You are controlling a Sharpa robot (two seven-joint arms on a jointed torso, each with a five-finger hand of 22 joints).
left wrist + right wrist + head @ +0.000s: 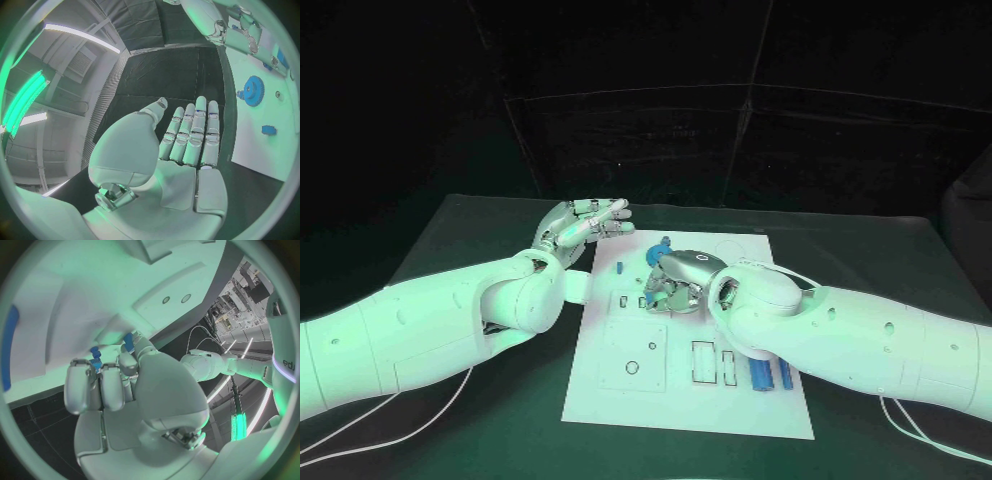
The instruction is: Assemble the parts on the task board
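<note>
The white task board (pixel 687 402) lies in the middle of the table. A blue gear (pixel 661 245) stands near its far edge, also seen as the gear (pixel 253 90) in the left wrist view, with a small blue piece (pixel 269 130) close by. Two blue bars (pixel 762 375) lie near the board's right edge. My right hand (pixel 672 281) is above the board just in front of the gear, fingers curled. Its fingertips (pixel 80 371) touch a small blue piece (pixel 95 356); whether it is gripped is hidden. My left hand (pixel 584 222) hovers off the board's far left corner, flat and holding nothing.
Several cut-outs and slots (pixel 705 362) mark the board's near half. Black table (pixel 459 420) surrounds the board. My right forearm (pixel 877 340) crosses the board's right side.
</note>
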